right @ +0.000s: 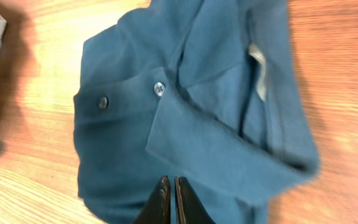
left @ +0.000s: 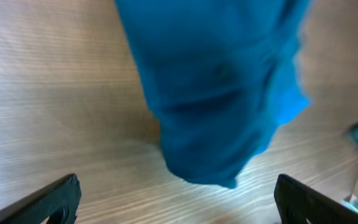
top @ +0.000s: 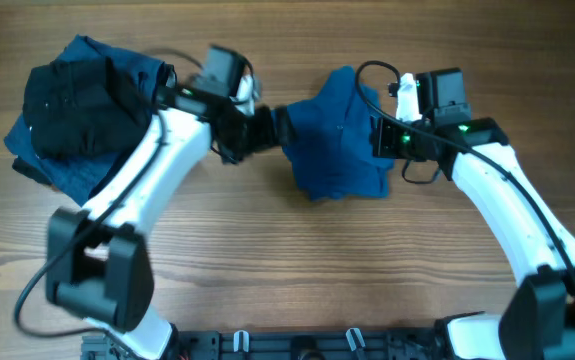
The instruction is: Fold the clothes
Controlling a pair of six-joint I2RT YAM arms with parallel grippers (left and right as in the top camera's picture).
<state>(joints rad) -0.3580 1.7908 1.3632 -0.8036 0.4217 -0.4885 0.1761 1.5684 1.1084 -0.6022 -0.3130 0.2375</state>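
**Polo shirt (top: 335, 135) bunched at ctr of table (top: 267, 250)**

1. SHIRT. The medium-blue polo shirt lies in a crumpled heap approx. mid-table, slightly toward the far edge. It is not flat, and several layers overlap. The right wrist view shows two buttons (right: 159, 89) on the placket, a flap of cloth folded across the front, and a pale label (right: 259, 68) at the neck opening.

2. LEFT GRIPPER. The left gripper (top: 267, 128) sits just beside the heap's left edge, pointing right toward it. Its jaws are spread fully apart. In the left wrist view (blurred) both fingers (left: 54, 202) show at the bottom corners, w/ bare wood and the heap's edge between them. It holds nothing.

3. RIGHT GRIPPER. The right gripper (top: 382, 137) is at the heap's right side, over the cloth. Its fingers are pressed together w/ only a hairline gap, and the tips point onto blue fabric below the placket (right wrist view). Cannot tell whether any cloth is pinched between the tips.

4. OTHER CLOTHES. A stack sits at the far-left corner, well apart from the shirt. It has a black garment (top: 72, 100) on top of darker blue garments (top: 77, 165), which stick out at the near and far sides. In the overhead view the left arm crosses the stack's right edge.
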